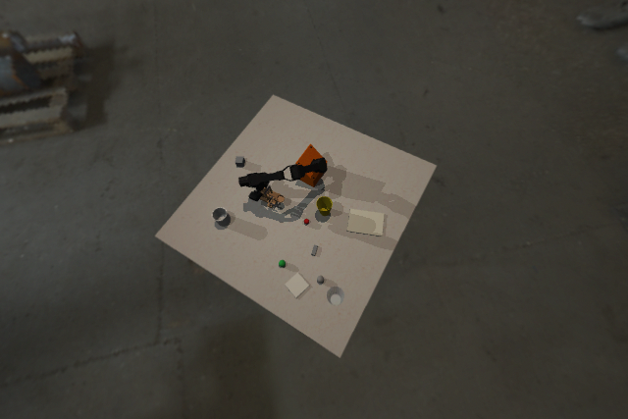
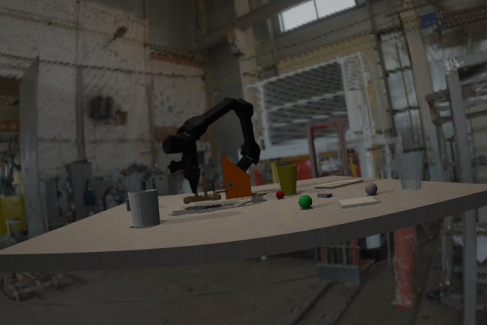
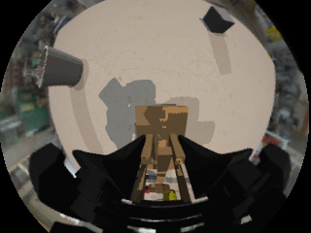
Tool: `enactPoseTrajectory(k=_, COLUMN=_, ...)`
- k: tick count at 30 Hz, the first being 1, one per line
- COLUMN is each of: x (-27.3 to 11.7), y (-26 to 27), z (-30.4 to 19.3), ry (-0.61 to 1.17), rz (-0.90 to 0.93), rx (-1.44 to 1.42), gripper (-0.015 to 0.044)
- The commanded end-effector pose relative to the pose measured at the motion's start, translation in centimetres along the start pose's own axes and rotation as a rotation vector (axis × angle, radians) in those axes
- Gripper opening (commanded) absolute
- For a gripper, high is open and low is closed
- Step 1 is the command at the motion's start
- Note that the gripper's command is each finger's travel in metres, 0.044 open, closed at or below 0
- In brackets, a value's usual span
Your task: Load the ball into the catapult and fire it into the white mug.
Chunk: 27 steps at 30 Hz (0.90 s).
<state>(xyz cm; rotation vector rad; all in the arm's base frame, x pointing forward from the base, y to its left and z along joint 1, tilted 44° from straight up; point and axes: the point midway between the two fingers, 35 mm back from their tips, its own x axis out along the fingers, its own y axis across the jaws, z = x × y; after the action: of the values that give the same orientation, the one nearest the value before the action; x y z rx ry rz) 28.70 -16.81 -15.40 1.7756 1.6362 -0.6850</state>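
My gripper (image 1: 261, 193) (image 2: 194, 192) (image 3: 161, 138) is shut on the tan wooden catapult (image 1: 274, 198) (image 2: 202, 197) (image 3: 161, 116) and holds it a little above the table. A pale grey cup (image 1: 221, 216) (image 2: 144, 208) (image 3: 63, 68), perhaps the white mug, stands upright near the table's left edge. A clear ribbed cup (image 1: 335, 297) (image 2: 410, 172) stands at the far right. The red ball (image 1: 306, 222) (image 2: 279, 194), green ball (image 1: 282, 263) (image 2: 305, 201) and grey ball (image 1: 320, 279) (image 2: 370, 189) lie apart on the table. Which ball is meant I cannot tell.
An orange wedge (image 1: 307, 155) (image 2: 236, 183) stands beside the arm's base. A yellow cup (image 1: 324, 205) (image 2: 287, 180) stands behind the red ball. A dark cube (image 1: 239, 161) (image 3: 218, 20), a small grey block (image 1: 314, 250) and two flat pale slabs (image 1: 365, 222) (image 1: 296, 285) lie around.
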Motion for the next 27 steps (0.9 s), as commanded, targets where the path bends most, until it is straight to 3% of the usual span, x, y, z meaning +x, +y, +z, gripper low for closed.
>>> enactPoseTrajectory(k=1, x=0.2, y=0.1, z=0.1, ry=-0.002, rz=0.013, rx=0.007, gripper=0.0)
enactPoseTrajectory(k=22, x=2.6, y=0.1, z=0.0, ry=0.0, rz=0.001, rx=0.0, gripper=0.0)
enactPoseTrajectory(k=27, x=2.6, y=0.1, z=0.0, ry=0.0, rz=0.001, rx=0.0, gripper=0.0131)
